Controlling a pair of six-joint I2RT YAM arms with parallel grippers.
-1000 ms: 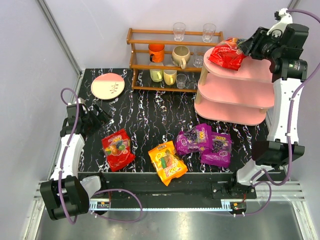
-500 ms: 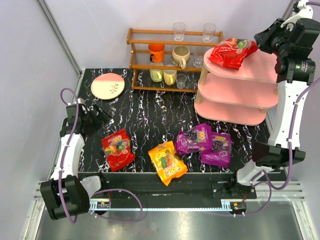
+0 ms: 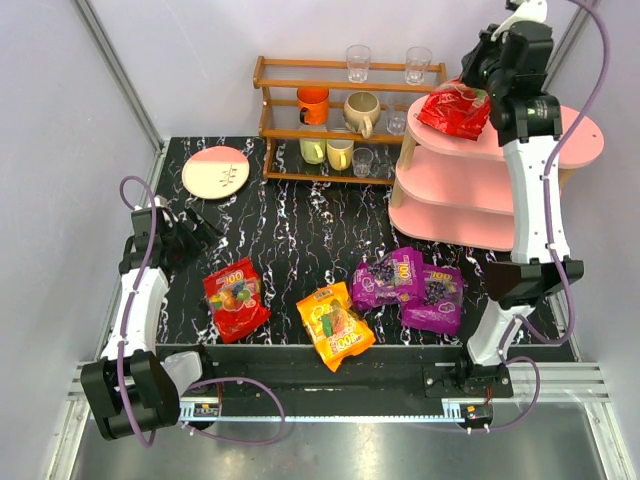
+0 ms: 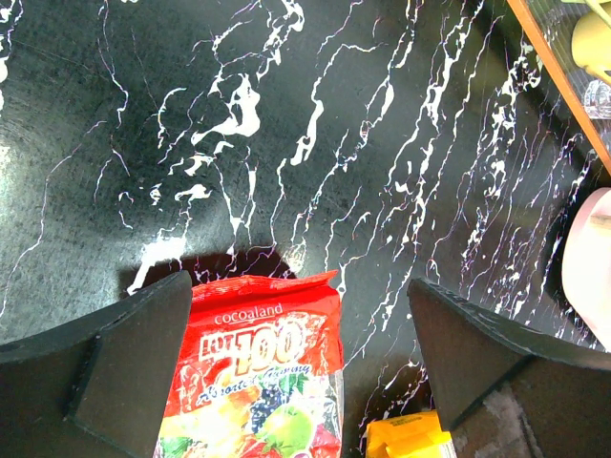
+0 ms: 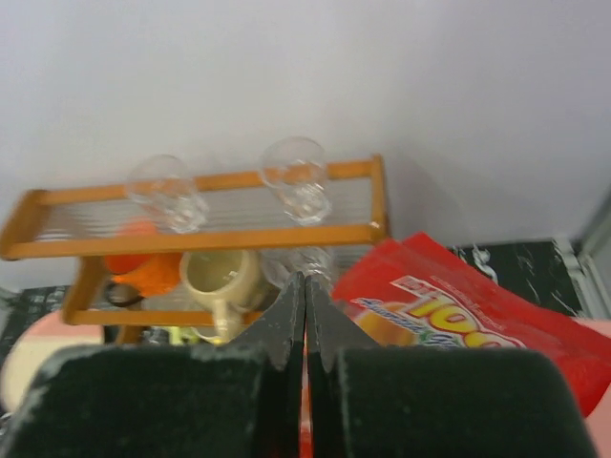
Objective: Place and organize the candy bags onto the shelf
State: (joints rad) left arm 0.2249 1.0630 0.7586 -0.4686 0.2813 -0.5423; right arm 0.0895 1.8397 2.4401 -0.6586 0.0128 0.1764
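Note:
One red candy bag point(image 3: 452, 110) point(image 5: 458, 324) lies on the top tier of the pink shelf point(image 3: 470, 190). My right gripper point(image 3: 478, 80) point(image 5: 305, 281) hovers over that bag's back edge, shut; red shows through the slit between its fingers, and no grip on the bag is visible. On the table lie a second red bag point(image 3: 236, 298) point(image 4: 258, 372), an orange bag point(image 3: 335, 325) point(image 4: 406, 441) and two purple bags point(image 3: 388, 278) point(image 3: 433, 298). My left gripper point(image 3: 195, 235) point(image 4: 298, 286) is wide open, low over the table just behind the red bag's top edge.
A brown wooden rack point(image 3: 300, 88) point(image 5: 210, 239) with mugs and glasses stands at the back, left of the shelf. A pink and cream plate point(image 3: 215, 172) lies at the back left. The right arm's upright link rises in front of the shelf's right side.
The right gripper swung from the shelf's right side to above the top tier and closed from partly open. The red bag on top stayed in about the same place. The left arm stayed still.

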